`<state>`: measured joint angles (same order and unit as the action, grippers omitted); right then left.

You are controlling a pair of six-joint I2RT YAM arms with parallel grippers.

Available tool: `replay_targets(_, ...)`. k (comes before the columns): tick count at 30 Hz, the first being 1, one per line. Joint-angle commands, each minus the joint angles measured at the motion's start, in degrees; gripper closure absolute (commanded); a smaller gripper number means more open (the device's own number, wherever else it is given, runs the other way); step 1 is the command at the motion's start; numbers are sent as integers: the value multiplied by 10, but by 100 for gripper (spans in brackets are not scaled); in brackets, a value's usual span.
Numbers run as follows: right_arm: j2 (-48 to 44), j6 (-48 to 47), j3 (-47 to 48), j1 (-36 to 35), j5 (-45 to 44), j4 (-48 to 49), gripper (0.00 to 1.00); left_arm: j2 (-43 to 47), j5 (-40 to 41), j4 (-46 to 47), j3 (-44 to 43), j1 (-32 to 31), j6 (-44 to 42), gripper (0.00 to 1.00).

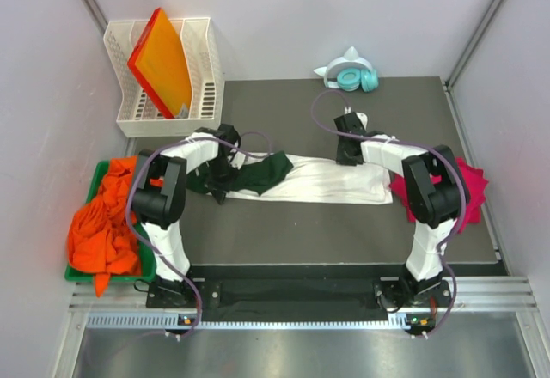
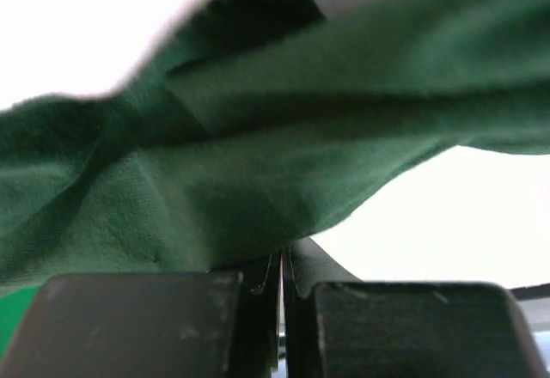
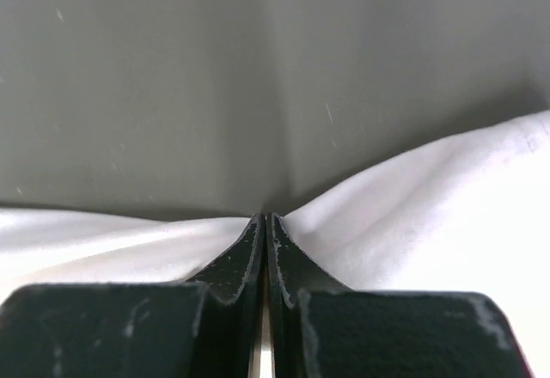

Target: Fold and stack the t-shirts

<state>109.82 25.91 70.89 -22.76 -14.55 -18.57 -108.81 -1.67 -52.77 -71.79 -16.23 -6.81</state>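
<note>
A white t-shirt [image 1: 331, 182] lies stretched across the middle of the dark table [image 1: 344, 223]. A dark green t-shirt [image 1: 260, 174] is bunched over its left end. My left gripper [image 1: 222, 170] sits at the green cloth's left side. In the left wrist view its jaws [image 2: 282, 259] are pressed together, with the green t-shirt [image 2: 258, 155] draped over the tips. My right gripper [image 1: 348, 151] is at the white shirt's far edge. There the jaws [image 3: 265, 219] are shut on a puckered fold of the white t-shirt [image 3: 430, 215].
A green bin [image 1: 96, 180] holding orange shirts [image 1: 105, 223] stands at the left edge. A magenta shirt [image 1: 471, 187] lies at the right edge. At the back are a white rack [image 1: 206, 69] with an orange folder [image 1: 161, 62] and teal headphones [image 1: 354, 76].
</note>
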Motion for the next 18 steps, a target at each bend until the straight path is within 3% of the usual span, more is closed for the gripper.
replay_targets(1, -32, 24, -52, -8, -15, -104, 100, -59, 24, 87, -40, 1, 3, 100)
replay_targets(10, -62, 40, -85, -24, -21, -139, 100, -126, 33, 72, -149, -13, -4, 100)
replay_targets(18, -93, 78, -121, -79, -7, -162, 100, -234, 37, 15, -340, -21, -15, 100)
